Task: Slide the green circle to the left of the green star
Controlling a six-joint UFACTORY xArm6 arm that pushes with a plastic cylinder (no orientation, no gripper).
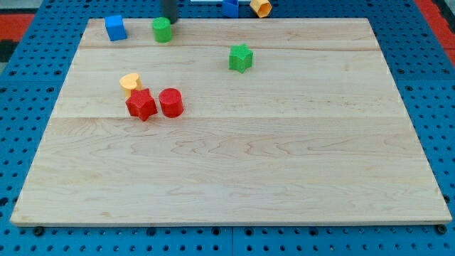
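Note:
The green circle [162, 30] stands near the board's top edge, left of centre. The green star [241, 57] lies to its lower right, well apart from it. My dark rod comes down from the view's top, and my tip [170, 21] is at the green circle's upper right edge, touching or nearly touching it.
A blue cube [115, 28] sits left of the green circle. A yellow heart-like block [130, 83], a red star [141, 105] and a red circle [171, 102] cluster at centre left. A blue block [229, 8] and an orange hexagon [261, 7] lie beyond the wooden board's [234, 171] top edge.

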